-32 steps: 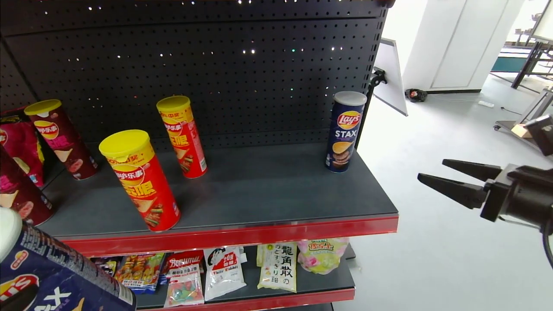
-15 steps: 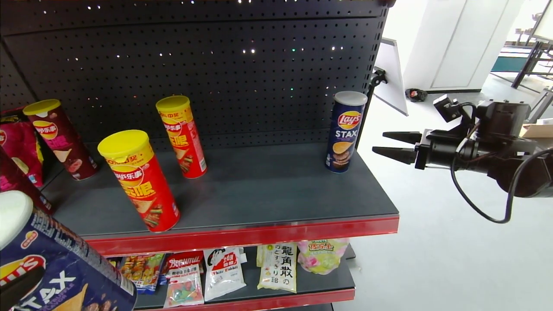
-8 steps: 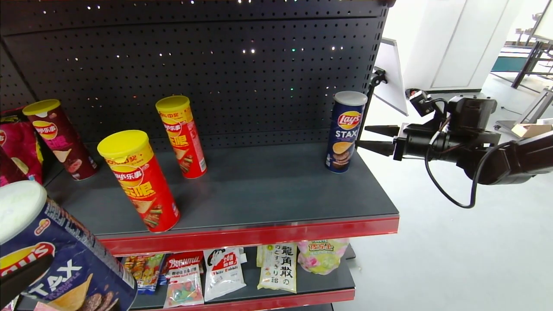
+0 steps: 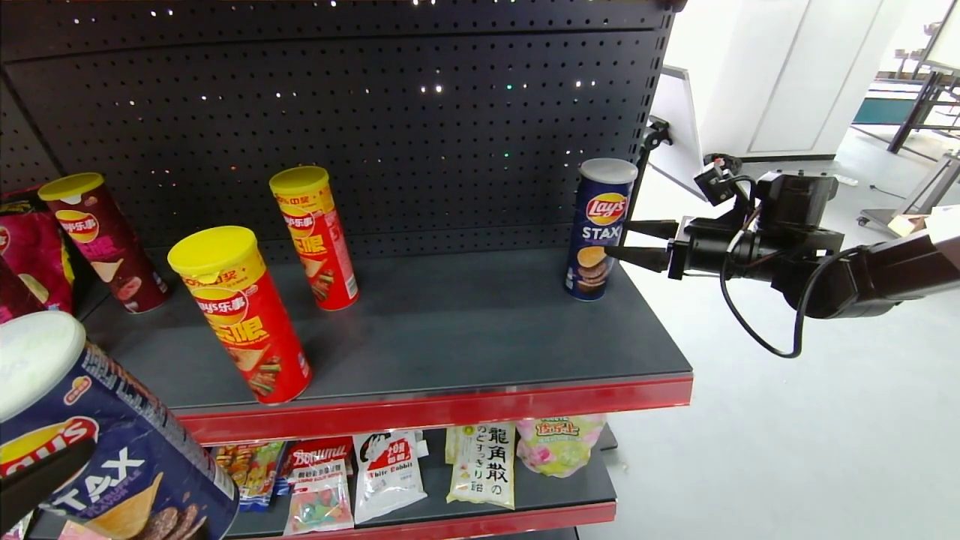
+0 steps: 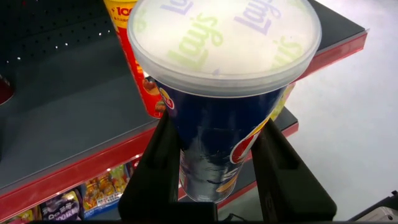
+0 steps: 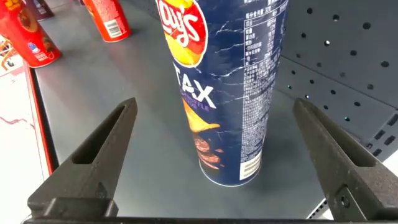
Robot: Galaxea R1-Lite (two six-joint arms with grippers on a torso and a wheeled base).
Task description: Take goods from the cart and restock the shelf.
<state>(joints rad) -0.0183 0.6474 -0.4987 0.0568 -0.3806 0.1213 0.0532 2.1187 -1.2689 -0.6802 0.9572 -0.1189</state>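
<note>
Head view: right gripper (image 4: 619, 239) sits level at the right end of the upper shelf (image 4: 465, 330), fingers spread on either side of the standing blue chip can (image 4: 598, 225). That can is upright at the shelf's back right corner, against the pegboard (image 4: 375, 112). Second blue chip can (image 4: 112, 442) is low at near left, tilted, off the shelf, with a dark finger (image 4: 37, 480) across it. Front red chip can (image 4: 240, 315), rear red chip can (image 4: 315, 236) and maroon chip can (image 4: 97, 240) stand upright, well apart. Snack bags (image 4: 480, 461) lie on the lower shelf.

Left wrist view: left gripper (image 5: 217, 149) is clamped on the second blue chip can, one finger on each side, pale lid (image 5: 224, 37) toward the camera.

Right wrist view: right gripper (image 6: 216, 106) is wide open and holds nothing. The standing blue chip can is between the fingers, with a clear gap on both sides.
</note>
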